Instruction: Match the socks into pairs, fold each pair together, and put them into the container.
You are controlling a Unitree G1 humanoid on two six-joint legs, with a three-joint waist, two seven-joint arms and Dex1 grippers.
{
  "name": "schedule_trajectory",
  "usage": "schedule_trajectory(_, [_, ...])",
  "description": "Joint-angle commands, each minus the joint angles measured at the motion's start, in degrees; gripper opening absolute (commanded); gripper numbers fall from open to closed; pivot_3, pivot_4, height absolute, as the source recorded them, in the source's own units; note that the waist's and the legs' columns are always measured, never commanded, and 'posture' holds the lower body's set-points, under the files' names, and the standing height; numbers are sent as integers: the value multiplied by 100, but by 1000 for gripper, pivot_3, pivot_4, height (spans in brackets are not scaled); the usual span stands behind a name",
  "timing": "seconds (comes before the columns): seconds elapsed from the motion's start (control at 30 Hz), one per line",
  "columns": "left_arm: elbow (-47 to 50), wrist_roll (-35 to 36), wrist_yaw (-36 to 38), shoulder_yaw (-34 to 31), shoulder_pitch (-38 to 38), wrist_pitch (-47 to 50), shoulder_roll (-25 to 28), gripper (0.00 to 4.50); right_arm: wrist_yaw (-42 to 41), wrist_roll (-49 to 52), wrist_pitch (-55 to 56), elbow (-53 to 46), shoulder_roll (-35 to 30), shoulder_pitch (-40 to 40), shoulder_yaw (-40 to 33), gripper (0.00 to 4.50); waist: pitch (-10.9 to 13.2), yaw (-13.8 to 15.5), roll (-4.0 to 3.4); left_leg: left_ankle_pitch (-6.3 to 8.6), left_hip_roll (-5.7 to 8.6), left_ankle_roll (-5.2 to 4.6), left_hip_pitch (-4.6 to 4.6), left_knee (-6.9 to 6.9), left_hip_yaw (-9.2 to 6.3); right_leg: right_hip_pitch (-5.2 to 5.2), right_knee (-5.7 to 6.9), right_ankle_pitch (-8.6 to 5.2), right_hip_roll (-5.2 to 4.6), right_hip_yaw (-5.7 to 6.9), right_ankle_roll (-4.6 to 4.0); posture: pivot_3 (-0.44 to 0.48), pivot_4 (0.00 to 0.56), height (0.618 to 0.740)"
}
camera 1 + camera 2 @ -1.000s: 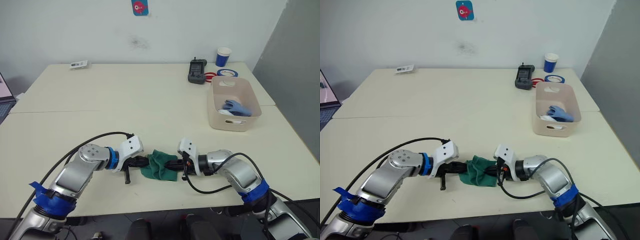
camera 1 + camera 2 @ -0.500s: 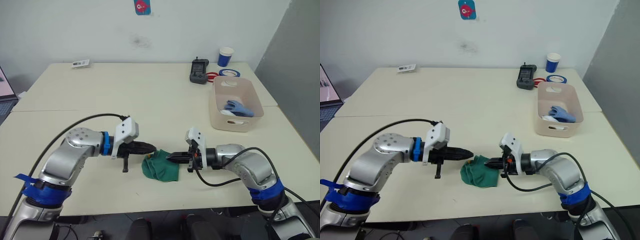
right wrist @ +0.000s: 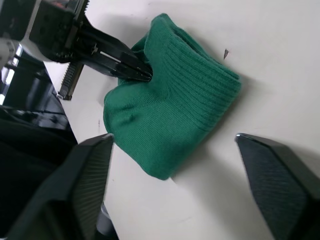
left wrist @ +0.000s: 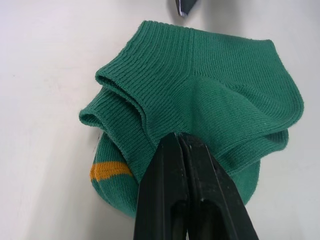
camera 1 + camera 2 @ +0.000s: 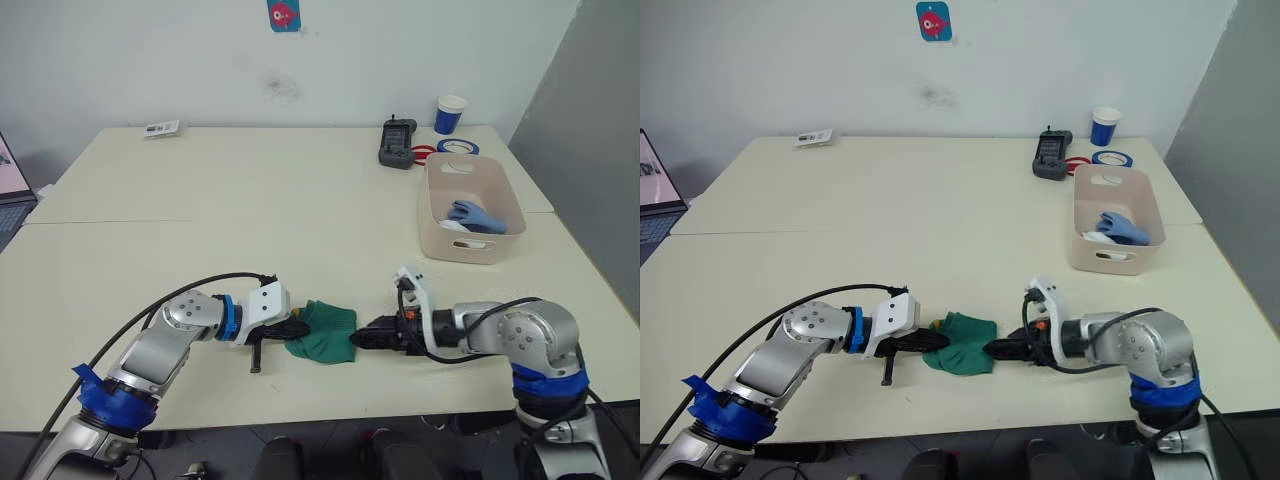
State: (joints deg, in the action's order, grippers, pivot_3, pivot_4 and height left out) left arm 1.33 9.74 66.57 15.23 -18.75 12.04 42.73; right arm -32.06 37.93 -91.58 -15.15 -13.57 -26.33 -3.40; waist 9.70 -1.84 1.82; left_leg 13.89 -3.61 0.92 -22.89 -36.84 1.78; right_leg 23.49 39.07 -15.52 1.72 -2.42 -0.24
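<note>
A folded dark green pair of socks [image 5: 324, 333] with a yellow mark [image 4: 111, 172] lies near the table's front edge. My left gripper [image 5: 297, 325] is shut, its tip pressed into a crease on the bundle's left side [image 4: 178, 136]. From the right, my right gripper [image 5: 372, 338] points at the bundle with its fingers [image 3: 90, 185] spread wide open, holding nothing. The beige container [image 5: 432, 215] stands at the right rear, with a light blue sock [image 5: 472, 214] and a bit of white sock [image 5: 450, 226] inside.
Behind the container are a blue-and-white paper cup [image 5: 449, 113], tape rolls [image 5: 456, 146] and a black device [image 5: 396, 142]. A small card [image 5: 157, 128] lies at the far left. A laptop edge [image 5: 8, 190] shows at the left. A grey panel [image 5: 590, 130] stands to the right.
My right gripper has opened and drawn back a little to the right of the green socks. My left gripper, lifted off half a second ago, is back against them.
</note>
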Motion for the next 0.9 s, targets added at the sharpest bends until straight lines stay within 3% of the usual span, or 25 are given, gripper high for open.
schedule_trajectory(0.03, [-214,-271,-61,118,62,86,11,0,391,310,-92,356,172,-127,-175,4486,-5,-2,-1,0,0,0,1,0,1,0,0,0,0,0,0,0,150,740])
schedule_trajectory(0.27, [-126,-250,-47,78,62,162,33,0,877,864,-92,1153,822,-387,-404,4486,-16,-12,-6,0,0,0,6,3,1,-4,0,0,8,0,0,0,150,740])
schedule_trajectory(0.53, [-40,-235,-67,5,130,209,92,0,1172,1082,-92,1252,1082,-351,-466,4486,-16,-15,-7,0,-2,0,3,6,0,-2,-2,0,11,-2,0,0,150,740])
schedule_trajectory(0.63, [-29,-210,-70,-18,105,248,86,0,1223,1071,-92,1239,1130,-363,-498,3870,-16,-16,-8,0,-2,-1,3,6,-1,-2,-2,0,11,1,0,0,150,740])
schedule_trajectory(0.9, [-2,-103,-8,-129,101,305,97,0,1362,801,-92,1231,1250,-367,-680,1032,-15,-17,-8,0,-2,-1,2,7,-1,1,-2,0,11,0,0,0,150,740])
